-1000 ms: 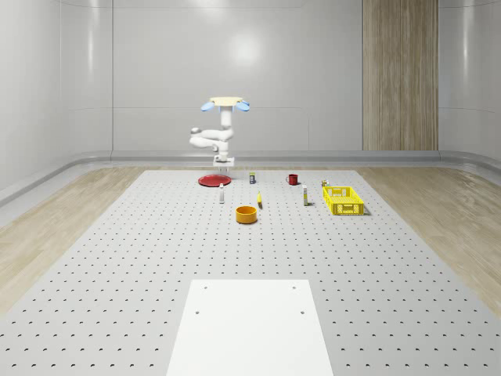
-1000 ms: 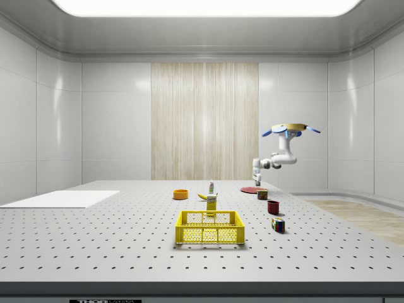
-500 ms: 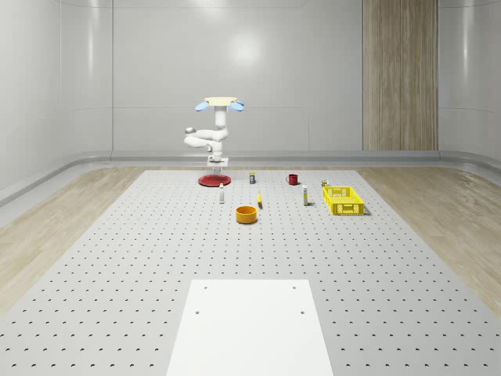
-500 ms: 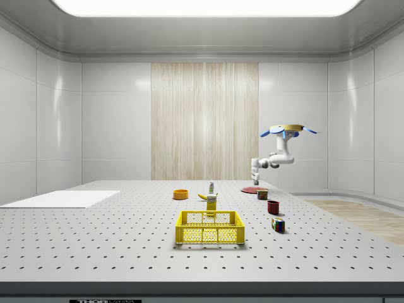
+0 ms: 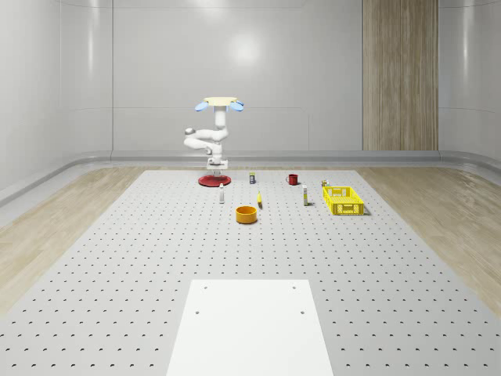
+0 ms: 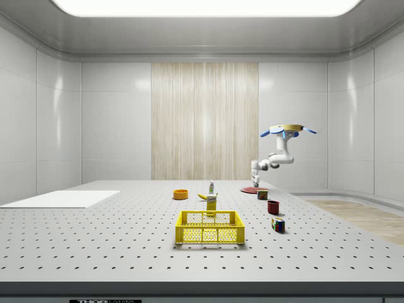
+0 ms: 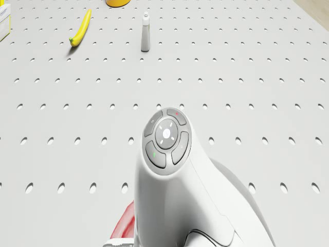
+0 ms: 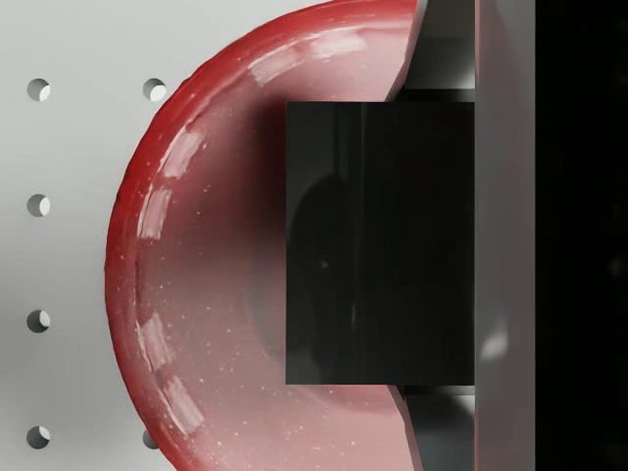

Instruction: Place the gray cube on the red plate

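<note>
Red plate (image 8: 186,294) now lying directly beneath the gray cube (image 8: 378,240), which the tool (image 5: 216,164) is gripping, the hovering drone (image 5: 221,103) having carried it across from beside the plate: release is approaching.

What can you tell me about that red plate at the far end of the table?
The red plate is a round, glossy dish with a raised rim and a shallow paler middle, like glazed ceramic. It lies flat on the perforated white table, at the far end in the whole-scene view. The hovering drone holds its gripper just above it, with a dark cube over its middle.
</note>
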You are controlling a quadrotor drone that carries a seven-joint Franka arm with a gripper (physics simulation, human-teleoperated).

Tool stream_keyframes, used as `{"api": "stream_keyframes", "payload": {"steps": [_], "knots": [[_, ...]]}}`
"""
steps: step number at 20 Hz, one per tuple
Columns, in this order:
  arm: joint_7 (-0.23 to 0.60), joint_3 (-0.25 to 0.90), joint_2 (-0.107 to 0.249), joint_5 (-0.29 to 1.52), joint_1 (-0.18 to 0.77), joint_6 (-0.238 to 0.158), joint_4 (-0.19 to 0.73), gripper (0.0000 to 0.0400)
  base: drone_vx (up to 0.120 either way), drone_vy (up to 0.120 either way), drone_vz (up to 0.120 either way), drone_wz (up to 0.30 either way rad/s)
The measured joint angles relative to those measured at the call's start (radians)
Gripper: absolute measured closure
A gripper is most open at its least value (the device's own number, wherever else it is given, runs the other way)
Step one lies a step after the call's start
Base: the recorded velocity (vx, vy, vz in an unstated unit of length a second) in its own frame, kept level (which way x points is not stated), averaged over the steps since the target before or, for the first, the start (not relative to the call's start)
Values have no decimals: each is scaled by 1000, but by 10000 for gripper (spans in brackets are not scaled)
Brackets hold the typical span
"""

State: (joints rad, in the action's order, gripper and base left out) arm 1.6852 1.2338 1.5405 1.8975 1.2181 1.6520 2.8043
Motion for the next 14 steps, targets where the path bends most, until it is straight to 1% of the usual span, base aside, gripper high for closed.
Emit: {"api": "stream_keyframes", "payload": {"steps": [2, 5, 8, 11, 14], "knots": [[0, -26, -1, 24, 5, 10, -9, 149, 0, 0, 0, 0], [0, -52, -3, 49, 11, 20, -18, 77, 0, 0, 0, 0], [-1, -49, -5, 47, 9, 16, -16, 36, 0, 0, 0, 0], [-2, -24, -6, 24, 3, 4, -7, 17, 0, 0, 0, 0], [-2, -5, -7, 6, -2, -5, -1, 8, 0, 0, 0, 0]]}}
